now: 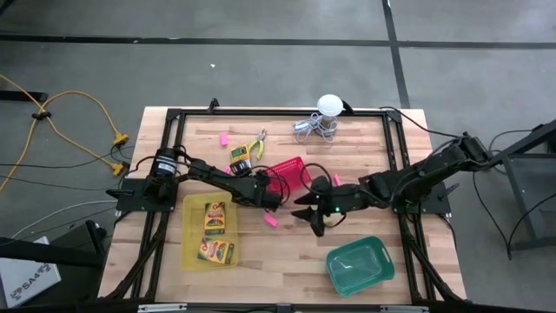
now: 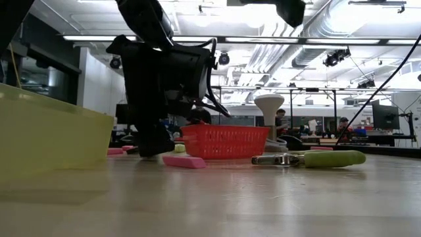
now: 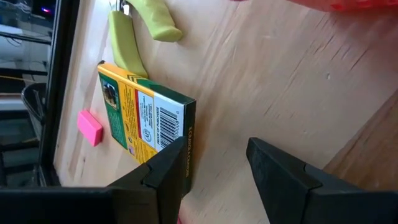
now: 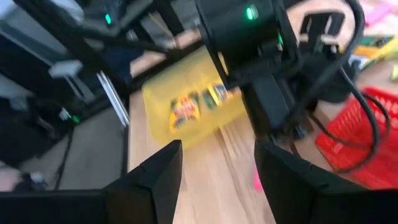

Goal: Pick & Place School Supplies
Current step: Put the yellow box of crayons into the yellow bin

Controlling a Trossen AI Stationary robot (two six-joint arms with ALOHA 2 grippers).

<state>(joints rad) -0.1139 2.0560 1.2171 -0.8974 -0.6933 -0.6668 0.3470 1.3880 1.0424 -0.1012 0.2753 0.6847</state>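
**Two open grippers meeting mid-table, supplies half sorted**

High view: the left gripper [image 1: 271, 199] is reaching toward the table's centre, just beside the red basket [image 1: 291, 171], and the right gripper [image 1: 311, 214] is pointing in from the other side, so the two are working the same patch. A pink eraser [image 1: 270, 221] is lying between them, probably the next target. Two crayon boxes are already lying in the yellow tray [image 1: 189, 252], which suggests that tray is collecting crayons. A third crayon box [image 1: 241, 157] is sitting beside the pliers [image 1: 257, 143] near the far edge, with another pink eraser [image 1: 223, 138] close by. The green bin [image 1: 358, 265] is standing near the front right; the white ball with wire [image 1: 328, 106] is at the far edge.

Low view: it is showing what the overhead one cannot, that the pliers [image 2: 309, 158] and a pink eraser [image 2: 184, 161] are lying flat on the wood, and the red basket [image 2: 225, 141] is standing behind them.

Left wrist view: the fingers [image 3: 168, 171] are standing apart with nothing between them, looking toward the loose crayon box [image 3: 149, 121], the green plier handles [image 3: 127, 46] and an eraser [image 3: 90, 127].

Right wrist view: its fingers [image 4: 155, 174] are spread wide and empty, facing the left arm and the yellow tray [image 4: 161, 127] with its boxes.
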